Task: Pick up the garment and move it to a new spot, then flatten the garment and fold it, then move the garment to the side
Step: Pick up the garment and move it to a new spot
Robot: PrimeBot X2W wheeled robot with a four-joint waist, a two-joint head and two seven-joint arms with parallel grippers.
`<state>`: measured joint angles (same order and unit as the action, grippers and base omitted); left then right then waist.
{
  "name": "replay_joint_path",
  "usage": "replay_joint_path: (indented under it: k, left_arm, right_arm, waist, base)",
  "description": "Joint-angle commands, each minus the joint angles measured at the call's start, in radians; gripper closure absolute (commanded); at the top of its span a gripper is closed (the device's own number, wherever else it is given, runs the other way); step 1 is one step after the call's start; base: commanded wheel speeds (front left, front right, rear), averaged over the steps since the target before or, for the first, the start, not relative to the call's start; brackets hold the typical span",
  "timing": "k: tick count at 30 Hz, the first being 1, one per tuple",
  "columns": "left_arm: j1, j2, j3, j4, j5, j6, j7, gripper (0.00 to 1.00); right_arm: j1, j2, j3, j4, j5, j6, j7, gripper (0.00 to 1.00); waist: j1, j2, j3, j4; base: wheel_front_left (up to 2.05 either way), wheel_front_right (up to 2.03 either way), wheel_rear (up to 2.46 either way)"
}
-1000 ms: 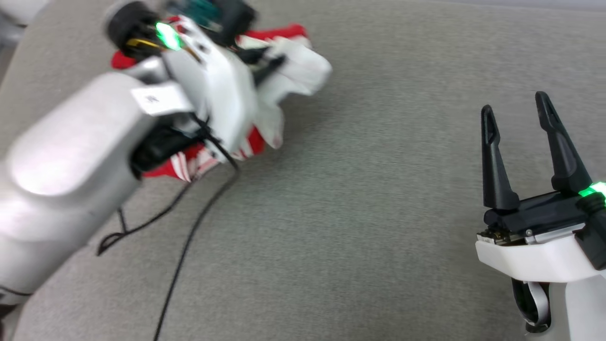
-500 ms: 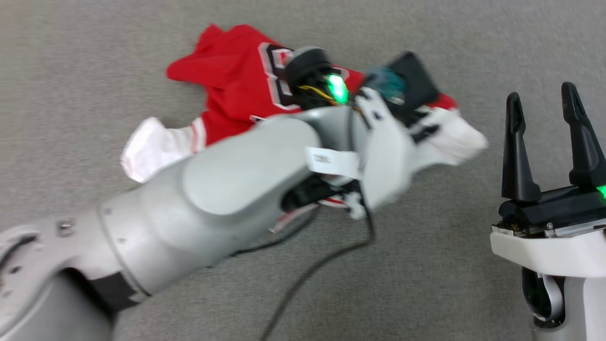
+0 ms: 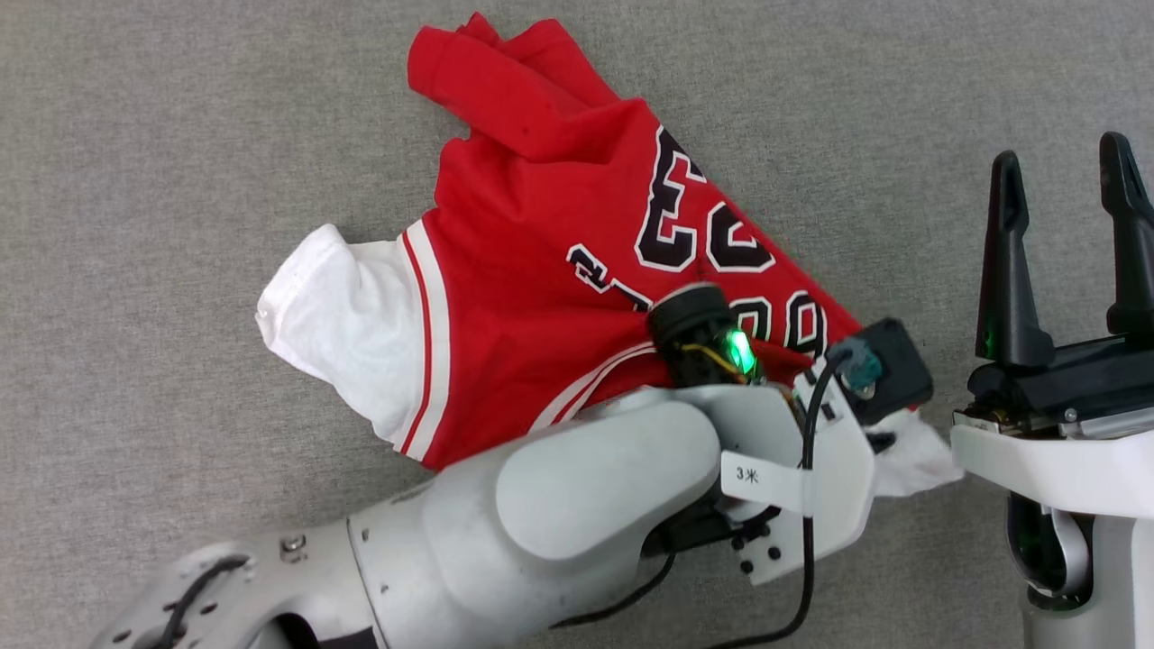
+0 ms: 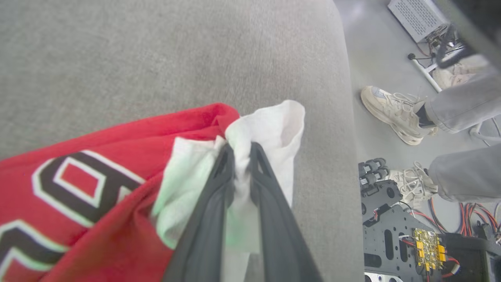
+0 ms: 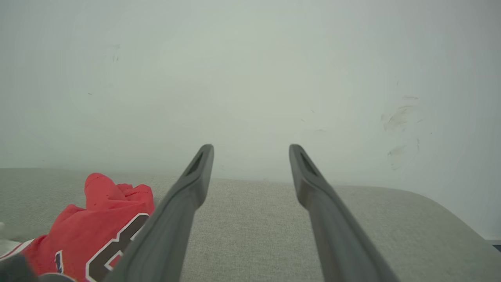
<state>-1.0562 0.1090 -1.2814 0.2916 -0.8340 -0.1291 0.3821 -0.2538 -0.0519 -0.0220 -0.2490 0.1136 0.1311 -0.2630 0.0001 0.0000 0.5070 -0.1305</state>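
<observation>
The garment point(image 3: 550, 270), a red jersey with black white-outlined lettering facing up, lies spread on the grey surface point(image 3: 180, 135). One white sleeve point(image 3: 334, 315) sticks out to its left. My left arm point(image 3: 595, 487) reaches across its near edge. In the left wrist view my left gripper point(image 4: 240, 152) is shut on the other white sleeve point(image 4: 270, 125), with the red body point(image 4: 78, 176) trailing off to the left. My right gripper point(image 3: 1068, 243) stands open and holds nothing, just right of the garment. The right wrist view shows its open gripper point(image 5: 250, 156) with the garment point(image 5: 98, 227) at lower left.
The grey surface ends in a rounded edge point(image 4: 344, 117) close to the held sleeve. Beyond it, a person's feet in pale shoes point(image 4: 395, 113) stand on the floor beside black hardware with wires point(image 4: 407, 235). A pale wall point(image 5: 250, 78) rises behind the surface.
The head view has shifted. My left gripper has drawn the sleeve down toward the right gripper, and the bunched garment now lies stretched out, lettering up. The right gripper stays open.
</observation>
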Motion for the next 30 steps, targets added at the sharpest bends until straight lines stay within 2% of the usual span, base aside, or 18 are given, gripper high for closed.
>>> replay_joint_path:
  k: [1, 4, 8, 9, 10, 14, 18, 20, 25, 28, 30]
  left_arm:
    - [0.022, -0.007, 0.001, 0.009, 0.016, -0.001, 0.009, 1.00]
    - [0.069, -0.011, 0.001, 0.033, 0.041, -0.001, 0.025, 1.00]
    - [0.082, -0.025, 0.000, 0.058, 0.064, -0.001, -0.037, 1.00]
    - [0.073, -0.029, 0.001, 0.070, 0.072, -0.001, -0.065, 0.78]
    - [0.063, -0.035, 0.002, 0.078, 0.087, -0.001, -0.098, 0.00]
    - [0.030, -0.050, 0.001, 0.119, 0.122, -0.001, -0.274, 0.00]
    - [0.001, -0.056, 0.011, 0.208, 0.139, -0.001, -0.501, 0.00]
    - [0.003, -0.058, 0.027, 0.251, 0.149, 0.014, -0.583, 0.00]
    - [0.036, -0.059, 0.110, 0.268, 0.177, 0.105, -0.646, 0.00]
    - [0.056, -0.059, 0.167, 0.229, 0.215, 0.145, -0.648, 0.00]
    - [0.105, -0.035, 0.228, 0.187, 0.259, 0.180, -0.647, 0.00]
  right_arm:
    - [-0.018, 0.003, 0.001, -0.002, -0.003, -0.001, -0.003, 0.00]
    - [-0.016, 0.003, 0.005, -0.001, -0.008, -0.001, -0.003, 0.00]
    - [-0.016, 0.003, 0.006, 0.005, -0.016, -0.001, -0.003, 0.00]
    - [-0.015, 0.003, 0.007, 0.006, -0.018, -0.001, -0.003, 0.00]
    - [-0.016, 0.003, 0.007, 0.009, -0.022, -0.001, -0.003, 0.00]
    - [0.000, 0.002, 0.003, 0.021, -0.035, -0.001, -0.003, 0.00]
    - [0.031, 0.002, -0.006, 0.034, -0.046, -0.001, -0.003, 0.00]
    - [0.050, 0.002, -0.010, 0.042, -0.051, -0.001, -0.003, 0.00]
    - [0.094, 0.002, -0.016, 0.062, -0.056, -0.001, -0.003, 0.00]
    - [0.107, 0.002, -0.018, 0.070, -0.056, -0.001, -0.003, 0.00]
    - [0.122, 0.002, -0.021, 0.080, -0.058, -0.001, -0.003, 0.00]
  waist:
    - [-0.0001, 0.0000, 0.002, 0.000]
    - [-0.0001, 0.0000, 0.005, 0.003]
    - [-0.0001, 0.0000, 0.001, 0.017]
    - [-0.0001, 0.0000, -0.004, 0.021]
    - [-0.0001, 0.0000, -0.011, 0.025]
    - [-0.0001, 0.0000, -0.058, 0.042]
    - [-0.0001, 0.0000, -0.125, 0.062]
    - [-0.0001, 0.0000, -0.160, 0.073]
    - [-0.0001, 0.0000, -0.233, 0.105]
    - [-0.0001, 0.0000, -0.255, 0.118]
    - [-0.0001, 0.0000, -0.273, 0.132]
  base:
    - [0.00, 0.00, 0.00]
    - [0.00, 0.00, 0.00]
    - [0.00, 0.00, 0.00]
    - [0.00, 0.00, 0.00]
    - [0.00, 0.00, 0.00]
    - [0.00, 0.00, 0.00]
    - [0.00, 0.00, 0.00]
    - [0.00, 0.00, 0.00]
    - [0.00, 0.00, 0.00]
    - [0.00, 0.00, 0.00]
    - [0.00, 0.00, 0.00]
